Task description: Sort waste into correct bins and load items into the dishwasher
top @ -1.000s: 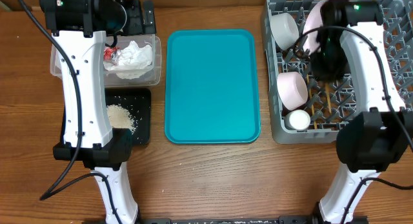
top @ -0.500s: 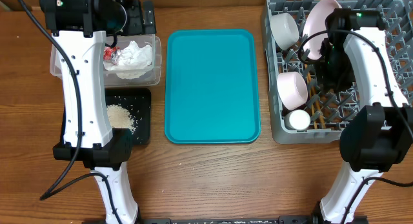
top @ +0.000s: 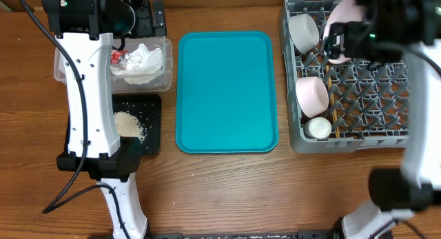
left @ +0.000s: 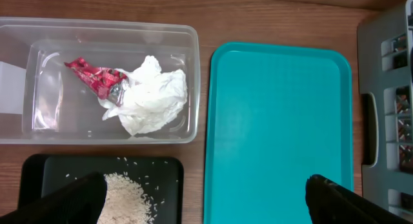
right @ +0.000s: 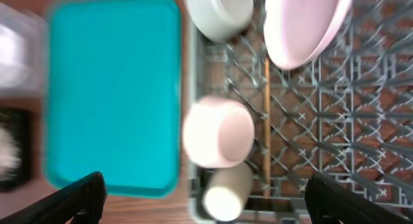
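The grey dish rack [top: 358,139] holds a pale plate [top: 340,22] on edge, a white bowl [top: 303,31], a pink bowl [top: 311,94], a small cup [top: 318,127] and thin chopsticks [top: 331,94] lying on its grid. My right gripper [right: 206,198] hangs open and empty high above the rack, over the back, by the pale plate. The clear tub [left: 193,82] contains the red wrapper [left: 93,75] and the napkin [left: 155,98]. Rice [left: 126,195] lies in the black tray [left: 171,169]. My left gripper [left: 205,201] is open, above the bins.
A flat teal tray [top: 227,91] lies between the bins and the rack, with nothing on it. My left arm [top: 89,94] stretches over the tub's left end and part of the black tray. Wooden tabletop runs along the front.
My right gripper has opened and risen out of the rack, moving toward the back. The chopsticks stay on the rack's grid. The left arm has not moved.
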{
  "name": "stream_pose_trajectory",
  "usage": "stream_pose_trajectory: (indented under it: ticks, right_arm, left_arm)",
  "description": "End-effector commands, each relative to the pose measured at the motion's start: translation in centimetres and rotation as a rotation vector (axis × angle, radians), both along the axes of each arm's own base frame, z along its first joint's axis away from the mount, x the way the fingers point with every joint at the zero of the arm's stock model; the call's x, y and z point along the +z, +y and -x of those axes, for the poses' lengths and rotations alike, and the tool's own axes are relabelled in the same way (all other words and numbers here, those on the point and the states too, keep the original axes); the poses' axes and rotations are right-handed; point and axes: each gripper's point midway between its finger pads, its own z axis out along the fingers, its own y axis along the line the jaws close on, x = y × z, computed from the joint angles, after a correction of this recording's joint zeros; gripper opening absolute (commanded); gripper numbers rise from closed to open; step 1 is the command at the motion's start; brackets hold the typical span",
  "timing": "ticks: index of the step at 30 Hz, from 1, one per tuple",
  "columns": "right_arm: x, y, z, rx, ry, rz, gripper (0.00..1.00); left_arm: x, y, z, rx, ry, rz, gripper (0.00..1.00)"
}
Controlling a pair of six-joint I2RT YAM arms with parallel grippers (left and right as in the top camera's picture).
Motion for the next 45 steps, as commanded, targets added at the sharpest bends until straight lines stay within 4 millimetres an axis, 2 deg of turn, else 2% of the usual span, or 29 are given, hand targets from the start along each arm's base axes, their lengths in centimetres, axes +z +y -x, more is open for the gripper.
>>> stream_pose_trajectory:
  ticks: [1, 7, 16, 21, 25, 27, 30, 35, 43, 45]
  right_arm:
    - [6.6, 0.6, 4.1, -0.108, -0.171, -0.116, 1.00]
    - [10.1, 0.6, 7.5, -0.100, -0.287, -0.121, 1.00]
    - [11.4, -0.5, 9.1, -0.133, -0.344, -0.074, 1.00]
    - [11.8, -0.7, 9.2, -0.160, -0.364, -0.084, 1.00]
    - [13.2, -0.7, 7.5, -0.185, -0.505, -0.124, 1.00]
    - [13.0, -0.7, 6.6, -0.180, -0.577, -0.130, 1.00]
    - [10.7, -0.7, 6.2, -0.165, -0.653, -0.125, 1.00]
    - [4.3, -0.7, 7.1, -0.161, -0.729, -0.131, 1.00]
    - [-6.6, -0.6, 10.6, -0.142, -0.952, -0.144, 1.00]
    - [-8.4, -0.6, 11.2, -0.139, -1.001, -0.149, 1.00]
  left_arm:
    - [0.7, 0.1, 0.3, 0.014, -0.016, 0.003, 1.00]
    - [0.7, 0.1, 0.3, 0.014, -0.016, 0.003, 1.00]
    - [0.7, 0.1, 0.3, 0.014, -0.016, 0.003, 1.00]
    - [0.7, 0.1, 0.3, 0.014, -0.016, 0.003, 1.00]
    - [0.7, 0.1, 0.3, 0.014, -0.016, 0.004, 1.00]
    - [0.7, 0.1, 0.3, 0.014, -0.016, 0.004, 1.00]
    - [0.7, 0.1, 0.3, 0.014, -0.016, 0.003, 1.00]
    - [0.7, 0.1, 0.3, 0.014, -0.016, 0.003, 1.00]
    - [0.7, 0.1, 0.3, 0.014, -0.016, 0.004, 1.00]
    - [0.7, 0.1, 0.3, 0.014, -0.016, 0.003, 1.00]
